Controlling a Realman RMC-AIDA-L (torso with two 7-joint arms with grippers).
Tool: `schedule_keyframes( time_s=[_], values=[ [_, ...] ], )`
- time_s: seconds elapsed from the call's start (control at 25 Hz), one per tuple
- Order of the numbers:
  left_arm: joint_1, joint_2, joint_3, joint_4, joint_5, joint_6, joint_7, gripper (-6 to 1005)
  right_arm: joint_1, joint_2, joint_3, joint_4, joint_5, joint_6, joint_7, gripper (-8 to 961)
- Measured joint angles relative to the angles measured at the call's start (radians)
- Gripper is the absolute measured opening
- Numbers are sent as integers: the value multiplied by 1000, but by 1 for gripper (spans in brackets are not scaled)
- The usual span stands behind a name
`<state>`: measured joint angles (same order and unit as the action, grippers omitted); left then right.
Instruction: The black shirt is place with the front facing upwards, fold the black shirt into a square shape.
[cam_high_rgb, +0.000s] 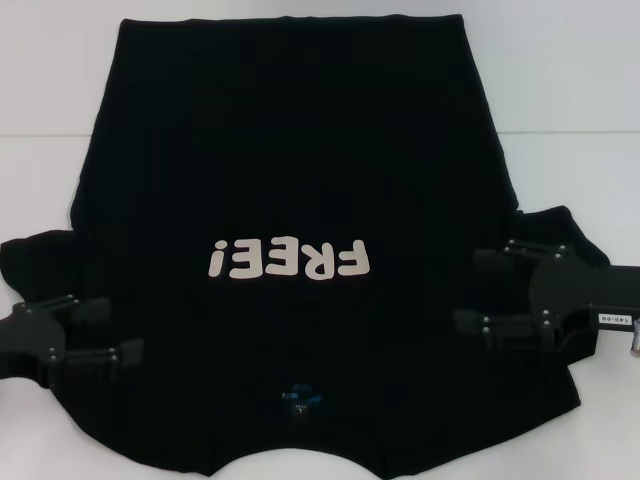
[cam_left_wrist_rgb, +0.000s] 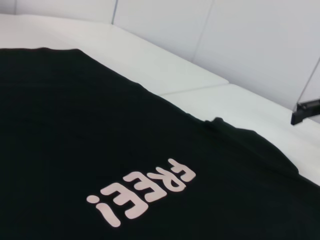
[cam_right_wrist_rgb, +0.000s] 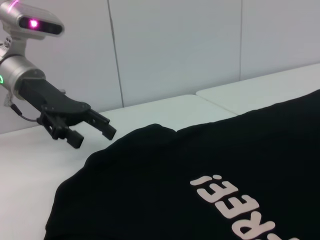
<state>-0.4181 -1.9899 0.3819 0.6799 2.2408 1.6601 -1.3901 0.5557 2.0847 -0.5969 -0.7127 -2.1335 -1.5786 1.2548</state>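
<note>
Lying flat, the black shirt (cam_high_rgb: 290, 180) looks soft and limp — best pinched at its sleeves. Left end effector (cam_high_rgb: 110, 330) and right end effector (cam_high_rgb: 480, 290) both hover open, seemingly untouching.

White table (cam_high_rgb: 580, 90), pale panelled wall (cam_right_wrist_rgb: 175, 50)

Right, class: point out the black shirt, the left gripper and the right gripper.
black shirt (cam_high_rgb: 290, 150), head view, on its plain front cloth.
left gripper (cam_high_rgb: 112, 330), head view, midway between its open fingertips.
right gripper (cam_high_rgb: 470, 290), head view, midway between its open fingertips.
</note>
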Motion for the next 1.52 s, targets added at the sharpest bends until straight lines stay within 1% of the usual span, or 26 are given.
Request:
schedule_keyframes(
  time_s=[0.24,0.4,0.44,0.68,0.88,1.16,1.28,1.4,1.52],
  values=[
    [7,6,-55,1,-1,20,0,931,-12,-1,1,0,0,1,1,925],
    [7,4,-60,1,0,12,4,929,-12,0,2,0,0,1,4,924],
    [7,0,-60,1,4,10,5,928,-12,1,2,0,0,1,5,924],
    [9,1,-59,1,4,21,5,925,-14,2,1,17,-2,17,-1,924],
    [13,4,-60,1,5,29,0,923,-18,-1,-8,26,-39,35,-7,925],
    [28,4,-77,-5,-1,27,-16,919,-42,-13,-10,12,-47,-4,-8,924],
    [24,5,-94,-8,-1,26,-51,918,-46,-16,-10,9,-48,-13,-8,924],
    [10,8,-103,-8,-3,26,-145,916,-47,-16,-10,2,-48,-18,-9,924],
    [-7,20,-112,-7,-8,29,-265,915,-47,-15,-8,0,-47,-21,-9,925]
  ],
)
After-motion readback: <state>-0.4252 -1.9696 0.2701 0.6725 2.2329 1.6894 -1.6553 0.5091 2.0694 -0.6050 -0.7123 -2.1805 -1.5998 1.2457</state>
